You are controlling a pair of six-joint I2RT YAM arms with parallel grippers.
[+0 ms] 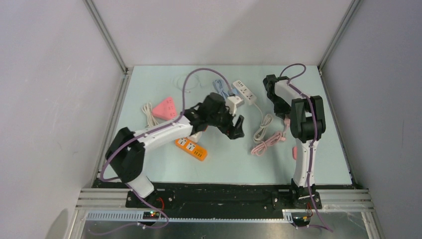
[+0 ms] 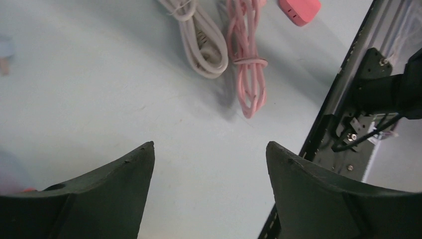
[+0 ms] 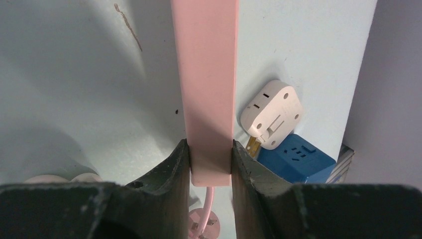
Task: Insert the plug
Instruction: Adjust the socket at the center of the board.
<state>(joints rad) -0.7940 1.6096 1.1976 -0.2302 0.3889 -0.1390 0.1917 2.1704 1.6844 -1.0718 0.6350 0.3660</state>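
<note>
Clamping pink power strip (image 3: 205,74), right gripper (image 3: 208,152), long axis running straight ahead

Pale green table (image 1: 224,164), grey walls (image 1: 224,30)

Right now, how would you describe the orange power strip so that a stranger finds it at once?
On the pale green table, look at the left arm stretched across the middle. The orange power strip lies just on the near side of its forearm. It is the only orange bar; the white power strip lies far back.
</note>
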